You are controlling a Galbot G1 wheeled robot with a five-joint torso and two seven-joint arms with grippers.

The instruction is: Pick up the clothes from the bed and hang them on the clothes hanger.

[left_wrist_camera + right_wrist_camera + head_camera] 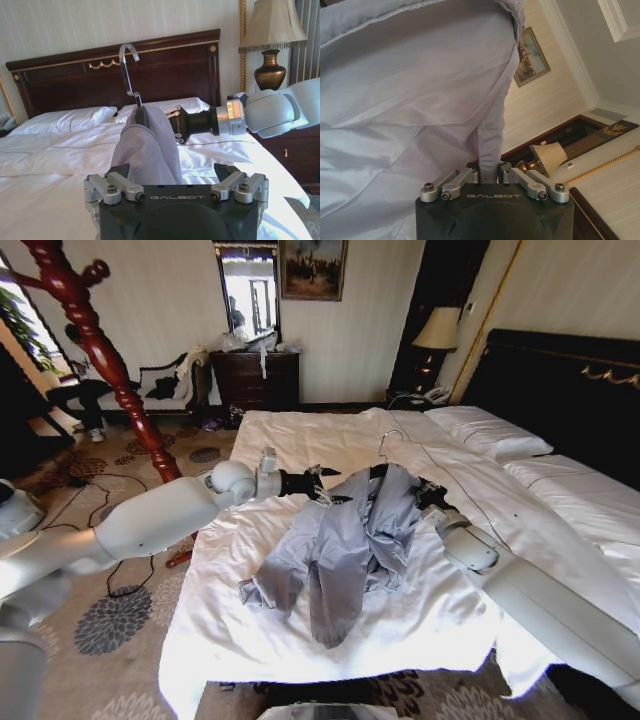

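A red-brown turned wooden coat stand (95,350) was seen left of the room, a dark dresser (258,378) under a tall mirror (249,288), a framed painting (313,267) beside it, a shaded table lamp (437,332), a floral patterned carpet (110,620), black cables trailed across it.

— What carries everything here?

— The bed (400,630), wide, dressed in a white duvet (300,440), with a dark headboard (560,380) trimmed in gold.

— And what lies on it?

— Two white pillows (490,430) up by the headboard, side by side. The lower cloth of the grey clothes (340,550) trails onto the duvet near the foot of the bed, spread in loose folds.
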